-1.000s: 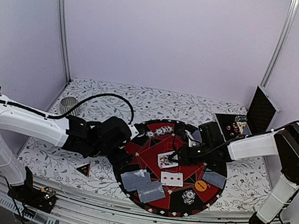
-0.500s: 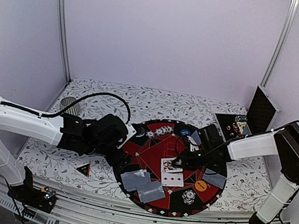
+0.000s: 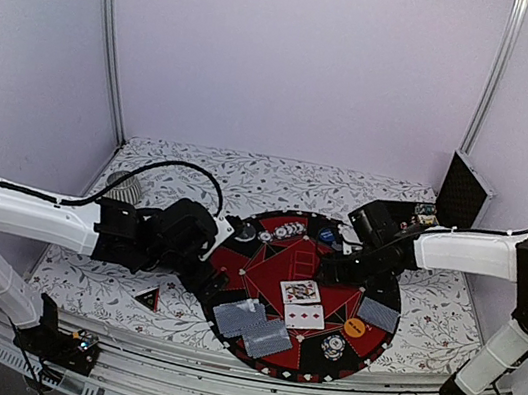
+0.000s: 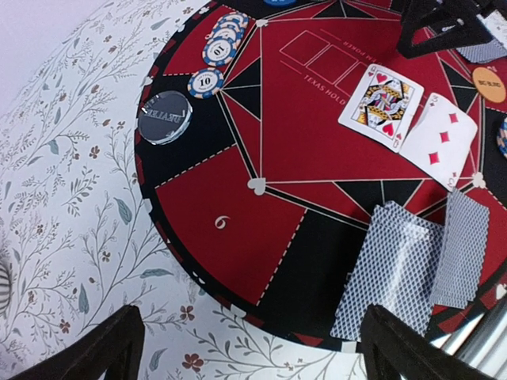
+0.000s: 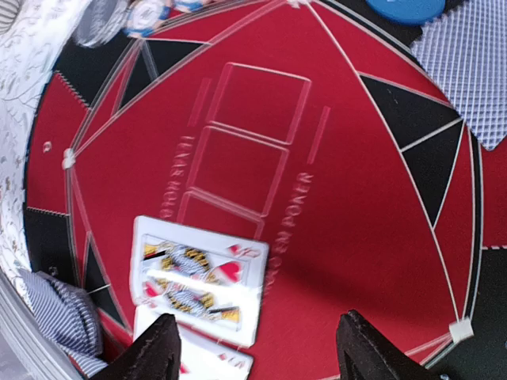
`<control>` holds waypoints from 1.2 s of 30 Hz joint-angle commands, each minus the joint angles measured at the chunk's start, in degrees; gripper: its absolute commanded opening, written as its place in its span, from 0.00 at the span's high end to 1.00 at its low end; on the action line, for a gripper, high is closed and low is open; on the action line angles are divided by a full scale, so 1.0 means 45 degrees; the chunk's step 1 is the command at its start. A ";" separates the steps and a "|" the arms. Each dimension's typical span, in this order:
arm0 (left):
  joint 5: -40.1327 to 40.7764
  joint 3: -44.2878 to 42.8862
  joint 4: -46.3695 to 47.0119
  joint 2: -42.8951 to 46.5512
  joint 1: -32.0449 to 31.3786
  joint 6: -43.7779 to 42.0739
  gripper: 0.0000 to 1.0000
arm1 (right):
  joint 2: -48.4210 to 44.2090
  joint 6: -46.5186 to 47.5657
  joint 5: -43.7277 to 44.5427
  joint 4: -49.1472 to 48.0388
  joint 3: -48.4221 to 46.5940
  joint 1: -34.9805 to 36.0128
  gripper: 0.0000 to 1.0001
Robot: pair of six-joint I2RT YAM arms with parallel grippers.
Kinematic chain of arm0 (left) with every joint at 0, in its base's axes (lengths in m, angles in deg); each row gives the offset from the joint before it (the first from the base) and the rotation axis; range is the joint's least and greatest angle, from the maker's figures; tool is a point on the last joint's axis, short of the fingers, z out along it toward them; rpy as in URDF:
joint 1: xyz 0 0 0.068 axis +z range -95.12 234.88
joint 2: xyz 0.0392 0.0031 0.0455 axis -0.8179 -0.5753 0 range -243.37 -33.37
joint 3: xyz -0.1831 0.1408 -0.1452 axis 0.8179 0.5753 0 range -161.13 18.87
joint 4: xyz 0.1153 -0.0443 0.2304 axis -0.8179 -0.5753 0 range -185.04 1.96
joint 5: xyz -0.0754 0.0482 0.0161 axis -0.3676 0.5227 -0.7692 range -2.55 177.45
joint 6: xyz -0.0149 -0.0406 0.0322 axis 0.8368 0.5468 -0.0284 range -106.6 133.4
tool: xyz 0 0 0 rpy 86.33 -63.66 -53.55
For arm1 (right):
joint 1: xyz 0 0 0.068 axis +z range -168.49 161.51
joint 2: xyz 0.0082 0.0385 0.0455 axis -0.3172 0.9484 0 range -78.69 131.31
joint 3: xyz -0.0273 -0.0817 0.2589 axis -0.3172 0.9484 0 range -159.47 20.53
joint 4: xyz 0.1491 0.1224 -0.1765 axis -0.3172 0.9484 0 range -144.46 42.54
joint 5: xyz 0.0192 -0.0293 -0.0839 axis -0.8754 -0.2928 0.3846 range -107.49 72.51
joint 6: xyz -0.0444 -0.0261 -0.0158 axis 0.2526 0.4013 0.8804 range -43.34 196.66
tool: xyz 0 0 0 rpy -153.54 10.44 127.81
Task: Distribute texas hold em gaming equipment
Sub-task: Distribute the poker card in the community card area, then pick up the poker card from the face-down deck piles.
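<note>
Face-down cards (image 4: 412, 261): two lie overlapping at the near edge of the mat (image 4: 238, 206).
Triangle (image 3: 147, 298): on the table (image 4: 71, 158), left of the mat.
Queen (image 4: 386, 100): face up mid-mat, touching a diamonds card (image 4: 438, 140).
Left pincer (image 4: 252, 332): spread wide, holding nothing, over the mat's left edge.
Right pincer (image 5: 257, 340): spread, holding nothing, just past the queen.
Chips (image 4: 218, 47): far-left rim, beside a dark disc (image 4: 165, 116).

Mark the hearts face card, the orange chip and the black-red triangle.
Hearts face card (image 4: 384, 101): left wrist view, centre of its face.
Orange chip (image 3: 355, 327): top view, middle of its top.
Black-red triangle (image 3: 148, 298): top view, its middle.
</note>
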 commanded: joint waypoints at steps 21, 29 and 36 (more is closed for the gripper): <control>-0.5753 0.3830 0.5511 -0.0310 -0.2988 0.2982 0.64 | -0.0624 0.1171 -0.5217 -0.5657 0.3304 0.2490 0.55; -0.5291 0.2702 0.5331 -0.2363 -0.3076 0.2717 0.69 | 0.0105 0.1454 -0.5145 -0.5534 0.3064 0.2493 0.55; -0.5237 0.2285 0.5084 -0.2798 -0.2978 0.2612 0.72 | 0.0757 0.1612 -0.6496 -0.5853 0.2811 0.2483 0.65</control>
